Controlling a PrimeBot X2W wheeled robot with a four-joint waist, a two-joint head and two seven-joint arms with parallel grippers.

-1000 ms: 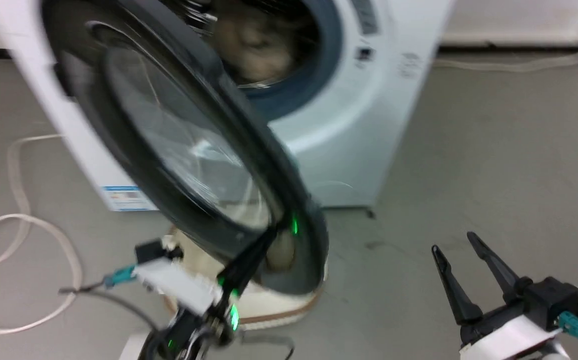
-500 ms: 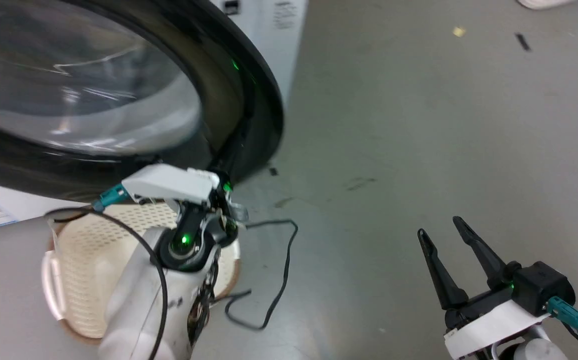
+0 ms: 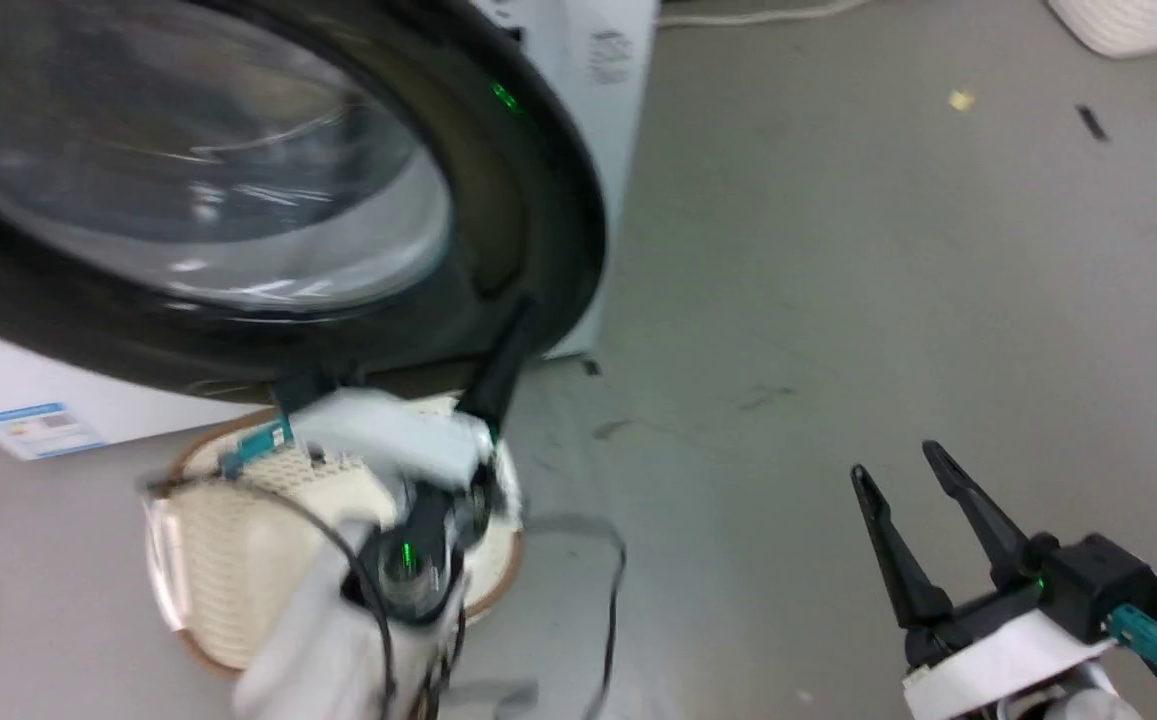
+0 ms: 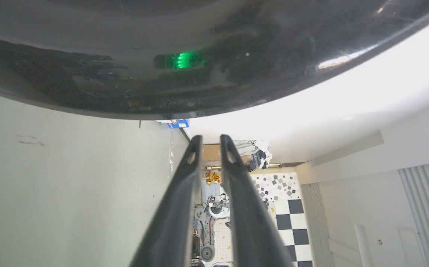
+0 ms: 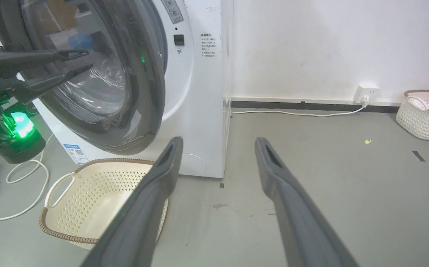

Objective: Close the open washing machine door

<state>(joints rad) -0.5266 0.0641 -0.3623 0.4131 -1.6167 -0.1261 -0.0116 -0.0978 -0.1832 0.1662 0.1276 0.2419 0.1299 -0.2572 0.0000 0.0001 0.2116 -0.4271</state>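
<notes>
Since a second ago the washing machine door point(image 3: 238, 190) has swung most of the way toward the washing machine point(image 5: 195, 92), left gripper point(image 3: 503, 345) nearly closed, empty, drawing back from its rim; right gripper point(image 3: 913, 510) open, idle; latch push remains.

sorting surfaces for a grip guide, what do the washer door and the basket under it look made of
The washing machine door: a glossy dark rim, likely plastic, showing green light reflections, around a clear bulging window that looks like glass with bright glare streaks. The laundry basket: cream, matte, evenly perforated walls, probably moulded plastic, with a brown woven-look rim band.
</notes>
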